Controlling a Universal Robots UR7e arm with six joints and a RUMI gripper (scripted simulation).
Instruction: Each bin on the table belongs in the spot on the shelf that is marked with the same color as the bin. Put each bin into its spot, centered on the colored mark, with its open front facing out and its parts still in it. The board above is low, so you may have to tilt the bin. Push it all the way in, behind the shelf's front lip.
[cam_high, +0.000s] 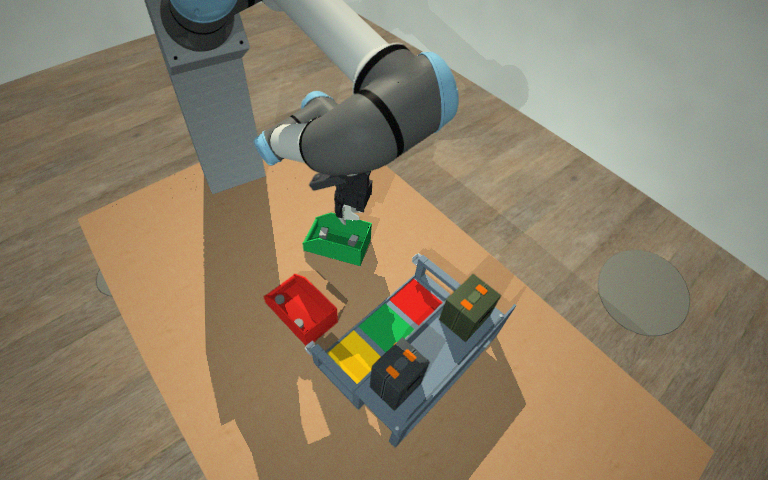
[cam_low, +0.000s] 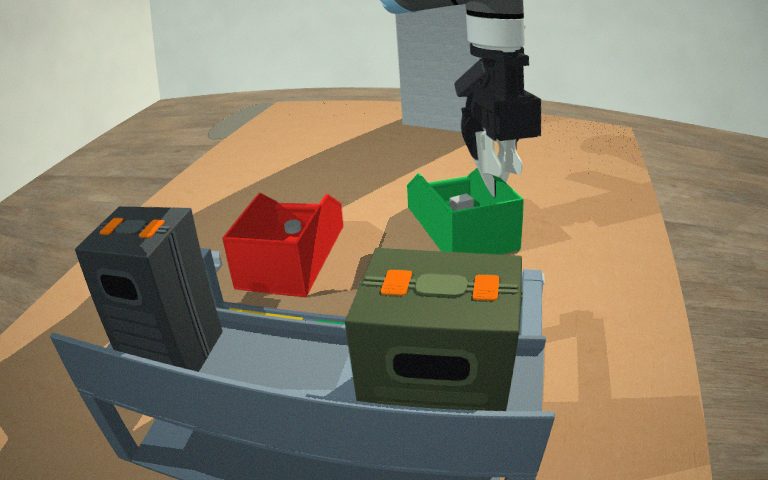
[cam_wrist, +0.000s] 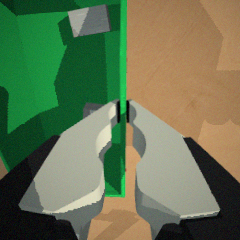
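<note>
The green bin (cam_high: 336, 253) (cam_low: 487, 229) (cam_wrist: 30, 60) stands on the table with grey blocks (cam_high: 353, 240) (cam_low: 461, 201) (cam_wrist: 90, 21) inside. My gripper (cam_high: 343, 220) (cam_low: 498, 187) (cam_wrist: 123, 101) is shut on the top edge of one of its walls, one finger inside and one outside. The red bin (cam_high: 325, 323) (cam_low: 263, 266) stands on the table beside the shelf (cam_high: 430, 346) (cam_low: 271, 350), with round grey parts (cam_high: 299, 323) (cam_low: 292, 226) inside. The shelf has yellow (cam_high: 348, 350), green (cam_high: 376, 323) and red (cam_high: 408, 300) marks side by side, all unoccupied.
A dark grey case (cam_high: 399, 376) (cam_low: 135, 283) and an olive case (cam_high: 470, 311) (cam_low: 430, 367) stand on the shelf's upper board. The shelf's side posts rise at both ends of the marks. The red bin is close to the yellow end.
</note>
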